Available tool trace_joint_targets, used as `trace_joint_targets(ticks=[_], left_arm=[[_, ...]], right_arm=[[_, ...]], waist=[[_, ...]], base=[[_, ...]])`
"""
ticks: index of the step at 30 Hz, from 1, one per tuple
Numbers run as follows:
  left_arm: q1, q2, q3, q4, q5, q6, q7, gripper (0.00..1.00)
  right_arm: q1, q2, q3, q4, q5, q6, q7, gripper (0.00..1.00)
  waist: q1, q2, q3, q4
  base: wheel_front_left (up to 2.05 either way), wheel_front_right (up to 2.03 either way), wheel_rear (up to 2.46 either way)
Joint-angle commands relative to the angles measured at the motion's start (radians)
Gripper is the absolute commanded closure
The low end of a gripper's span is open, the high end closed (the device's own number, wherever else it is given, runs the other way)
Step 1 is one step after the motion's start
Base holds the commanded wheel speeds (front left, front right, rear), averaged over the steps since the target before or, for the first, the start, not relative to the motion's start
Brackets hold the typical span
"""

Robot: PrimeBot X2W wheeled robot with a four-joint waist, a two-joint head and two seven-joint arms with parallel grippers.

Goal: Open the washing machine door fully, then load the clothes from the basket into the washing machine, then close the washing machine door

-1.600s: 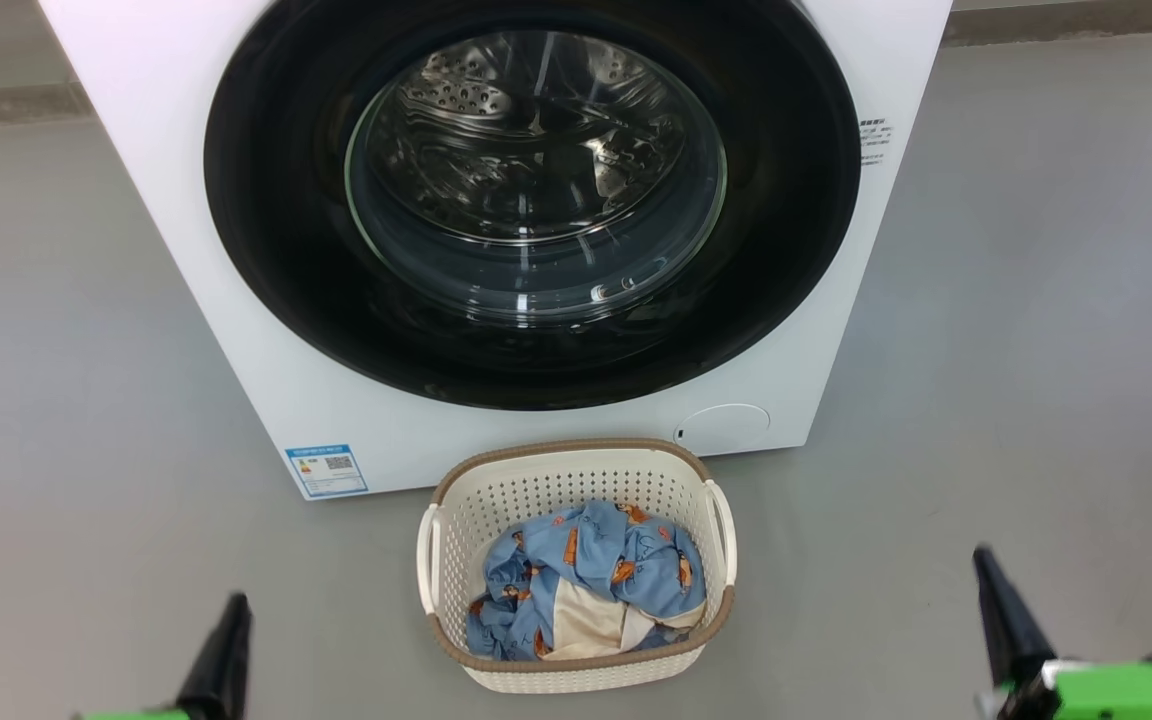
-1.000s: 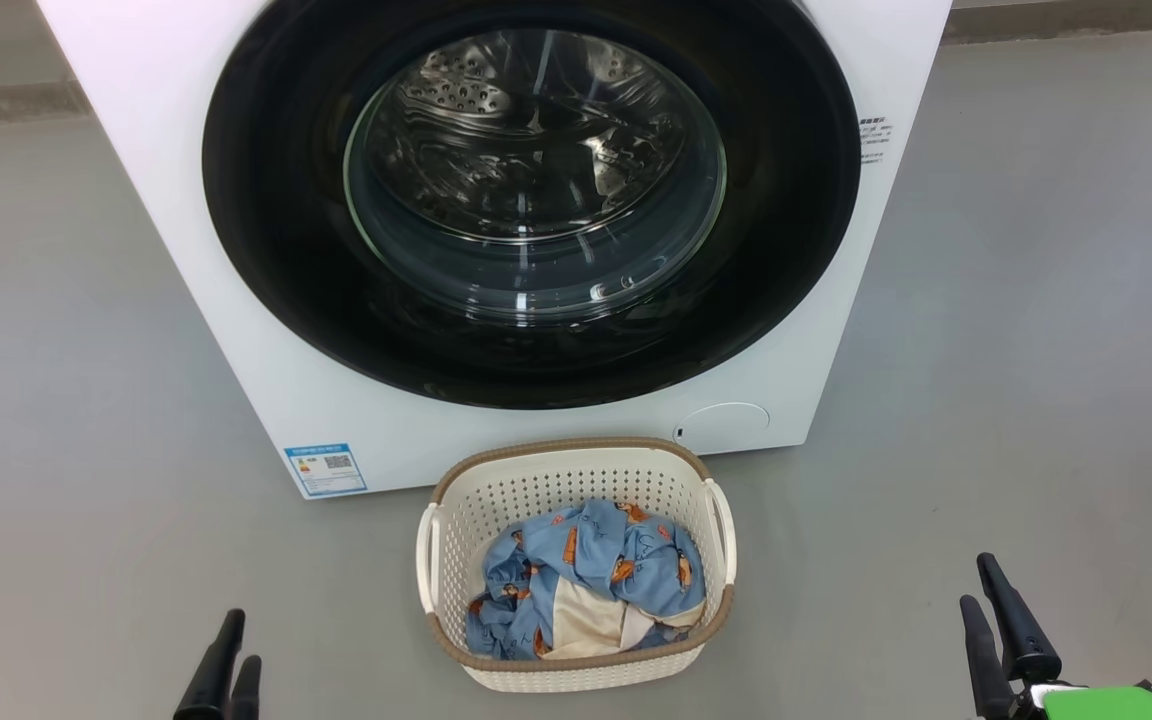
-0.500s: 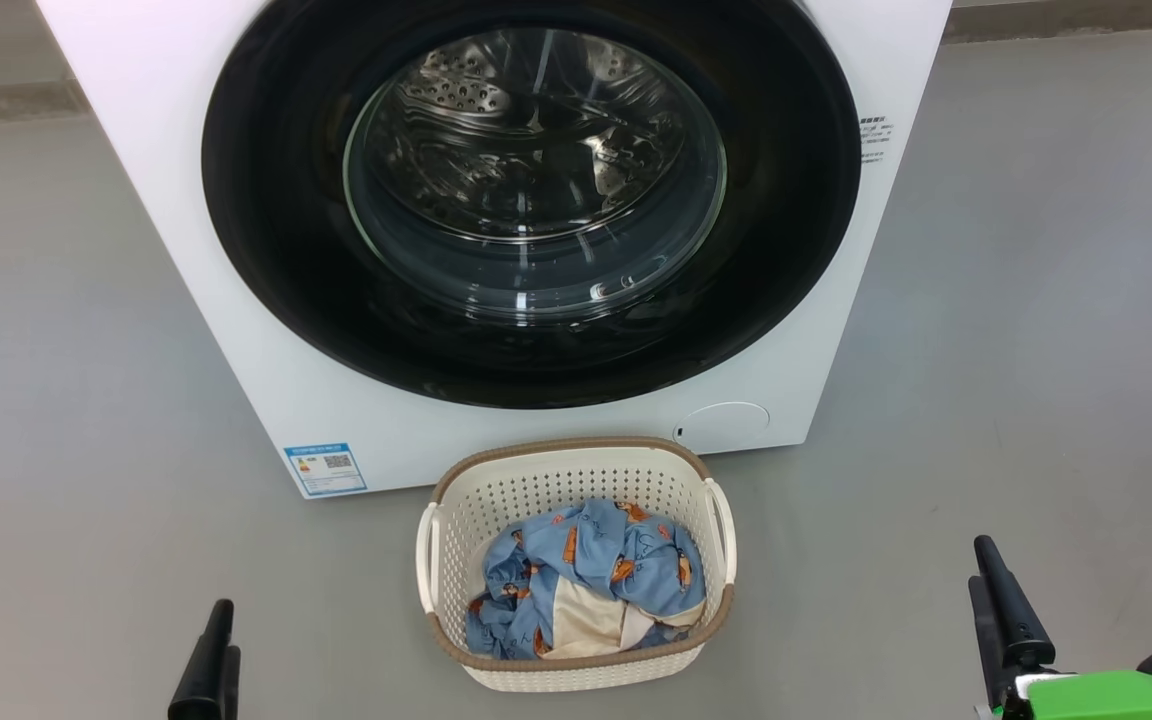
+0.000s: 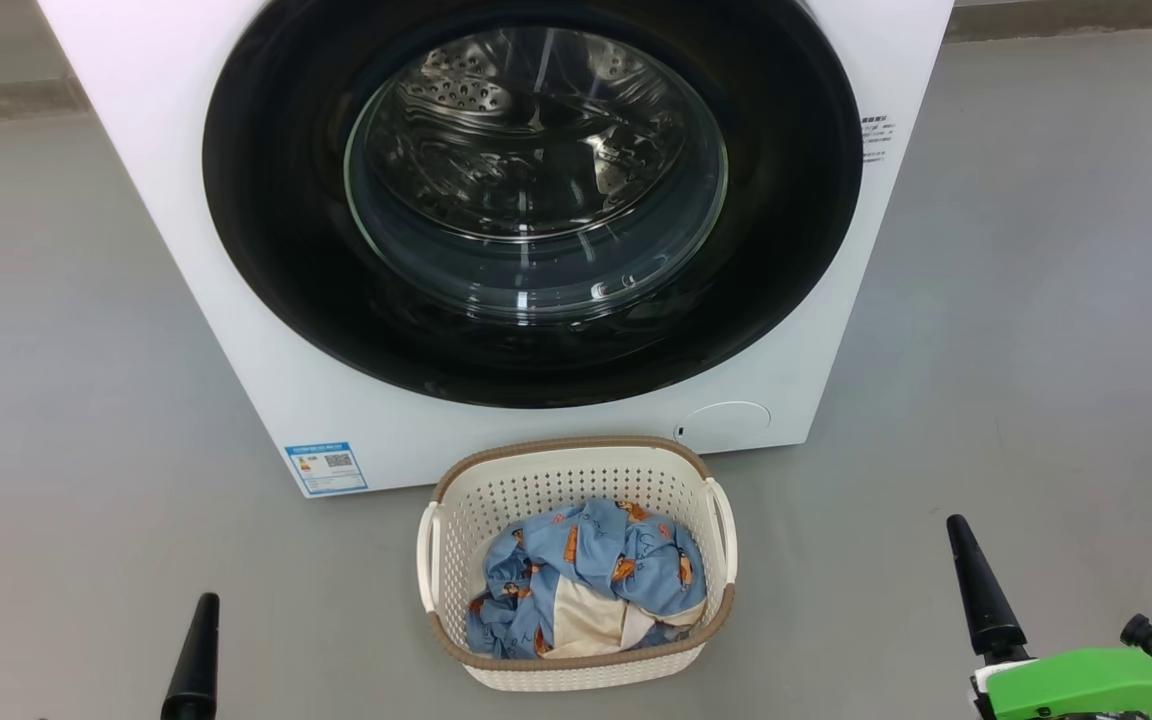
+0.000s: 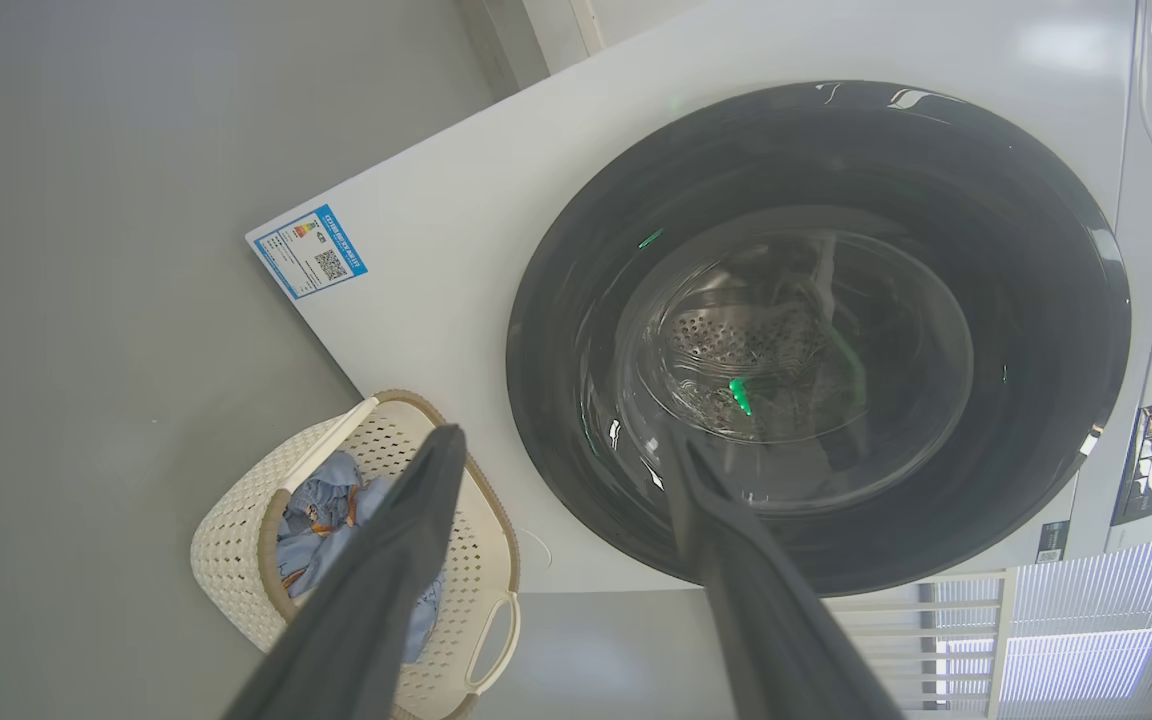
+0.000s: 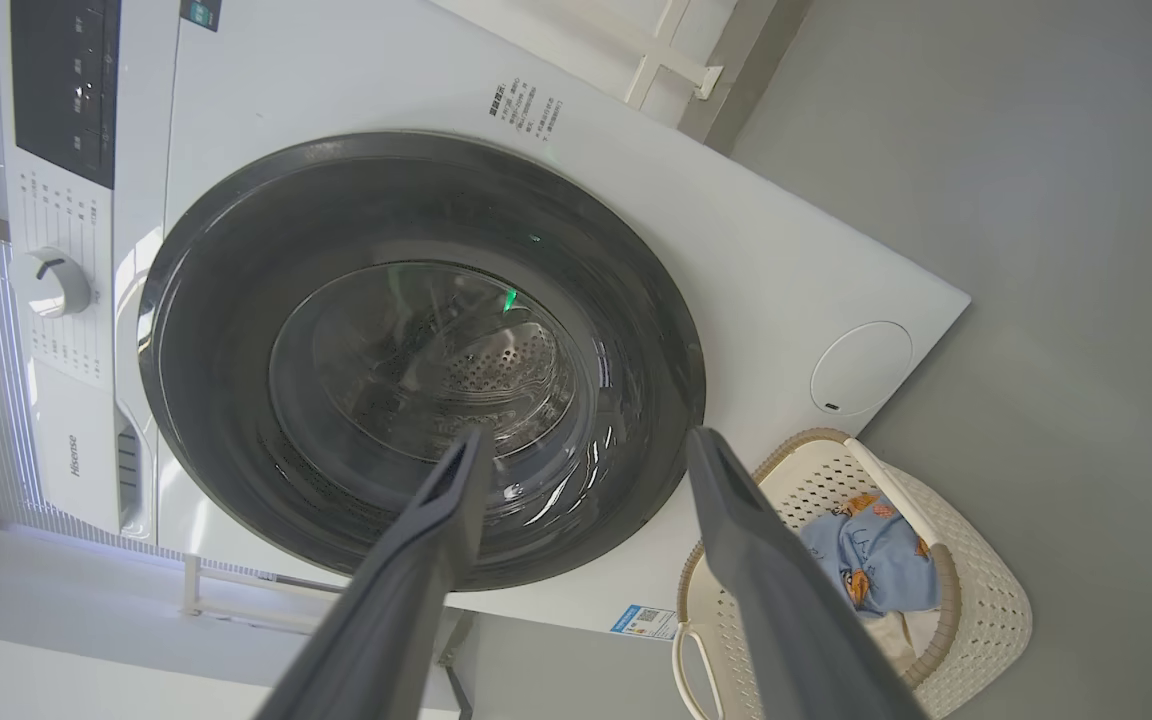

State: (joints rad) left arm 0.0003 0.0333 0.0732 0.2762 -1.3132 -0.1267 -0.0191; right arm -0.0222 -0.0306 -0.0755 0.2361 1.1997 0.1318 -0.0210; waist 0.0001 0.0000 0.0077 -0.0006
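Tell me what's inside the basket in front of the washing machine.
The basket holds crumpled light blue clothes with orange-brown figures and a cream-white cloth. The pile covers the bottom, so anything underneath is hidden.

The basket [image 4: 576,445] stands on the floor [image 4: 1036,300] just before the washing machine [image 4: 186,250], below its door [image 4: 266,250], which seems to lie flush against the front. The clothes [image 4: 596,560] lie in the basket. A label [image 4: 326,468] sits low left on the machine, a cap [image 4: 726,425] low right.
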Motion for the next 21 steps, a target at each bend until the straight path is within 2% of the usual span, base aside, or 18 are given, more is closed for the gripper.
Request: trace_joint_targets(ticks=[1, 21], left_arm=[[-0.018, 0.02, 0.017, -0.034, 0.024, -0.002, -0.009, 0.0], [0.014, 0.054, 0.007, -0.055, 0.374, -0.002, -0.068, 0.0]], right_arm=[[-0.039, -0.009, 0.015, -0.033, -0.033, 0.0, -0.009, 0.0], [-0.063, -0.046, 0.076, -0.025, -0.409, -0.001, -0.067, 0.0]], waist=[[-0.0001, 0.0, 0.0, 0.0], [-0.0001, 0.0, -0.003, -0.003]], base=[[0.0, 0.0, 0.0], [0.0, 0.0, 0.0]])
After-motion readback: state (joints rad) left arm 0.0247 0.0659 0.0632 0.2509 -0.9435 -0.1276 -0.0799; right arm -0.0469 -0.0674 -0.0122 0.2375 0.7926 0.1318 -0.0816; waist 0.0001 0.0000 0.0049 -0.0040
